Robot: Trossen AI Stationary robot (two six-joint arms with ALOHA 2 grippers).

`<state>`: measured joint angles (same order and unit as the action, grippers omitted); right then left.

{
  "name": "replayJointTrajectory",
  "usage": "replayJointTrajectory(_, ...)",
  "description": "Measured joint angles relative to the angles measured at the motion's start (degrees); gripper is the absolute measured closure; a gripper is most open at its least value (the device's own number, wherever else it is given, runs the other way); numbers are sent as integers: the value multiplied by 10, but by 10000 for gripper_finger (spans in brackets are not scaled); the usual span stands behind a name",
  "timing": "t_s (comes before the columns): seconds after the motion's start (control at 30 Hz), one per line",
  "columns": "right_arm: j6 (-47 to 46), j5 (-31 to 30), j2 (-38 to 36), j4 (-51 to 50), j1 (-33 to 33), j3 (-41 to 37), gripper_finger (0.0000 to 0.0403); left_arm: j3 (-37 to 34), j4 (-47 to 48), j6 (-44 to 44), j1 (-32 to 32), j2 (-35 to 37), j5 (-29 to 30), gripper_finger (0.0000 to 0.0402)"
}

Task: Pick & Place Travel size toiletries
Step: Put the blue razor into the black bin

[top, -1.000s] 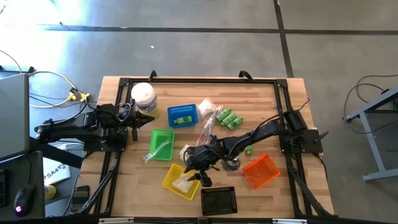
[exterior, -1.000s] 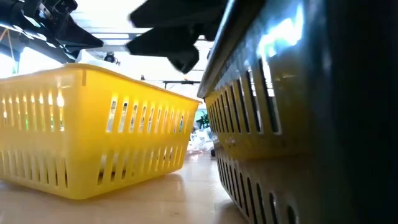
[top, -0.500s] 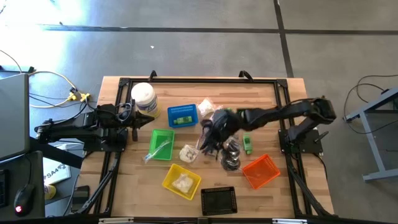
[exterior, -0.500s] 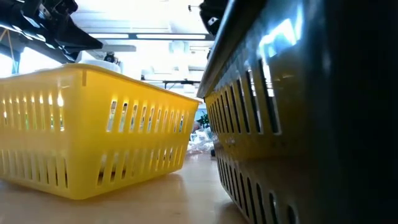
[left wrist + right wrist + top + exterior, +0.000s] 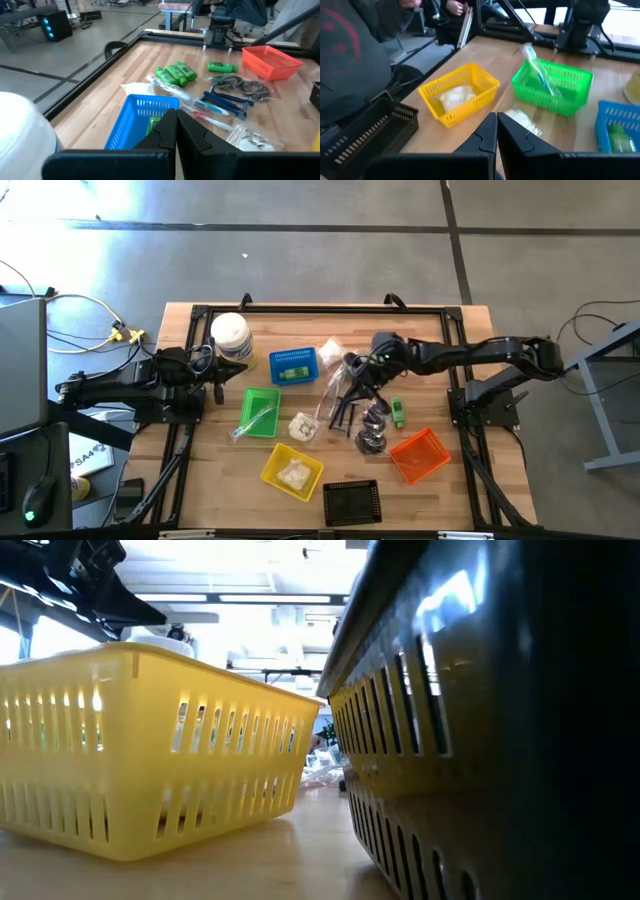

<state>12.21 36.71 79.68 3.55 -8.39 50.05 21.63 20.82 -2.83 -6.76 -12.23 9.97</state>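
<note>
Black mesh basket (image 5: 500,720) fills low view's right side, cut off by pic's top, right & bottom edges; yellow slotted plastic basket (image 5: 150,750) cut off at left edge. Between them only a sliver of far table shows: pale crumpled packets (image 5: 320,768), too small & blurred to tell apart. Big white-lidded jar (image 5: 22,130) cropped by left wrist view's left & bottom edges. Blue slotted basket (image 5: 142,120) partly behind that arm's dark fingers (image 5: 167,132), contents mostly hidden. In right wrist view, blue basket (image 5: 620,127) cut by right edge. From above, small dark tangled pieces (image 5: 372,430) too small to identify.
</note>
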Motion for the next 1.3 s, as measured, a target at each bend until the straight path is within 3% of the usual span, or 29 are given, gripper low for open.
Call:
replayJointTrajectory(0.17,-34,21,-44,144,0,-104,400,0,2,-4,0,0,1,402)
replayJointTrajectory(0.37,-103,-63,-81,259,-8,-203,400,0,3,-4,0,0,11,402)
replayJointTrajectory(0.93,-104,-134,-89,238,-37,-245,400,0,3,9,0,0,18,402)
replayJointTrajectory(1.17,-107,-202,-89,223,-37,-245,400,0,3,9,0,0,18,402)
replayJointTrajectory(1.3,-96,-201,-89,196,-43,-245,400,0,3,9,0,0,18,402)
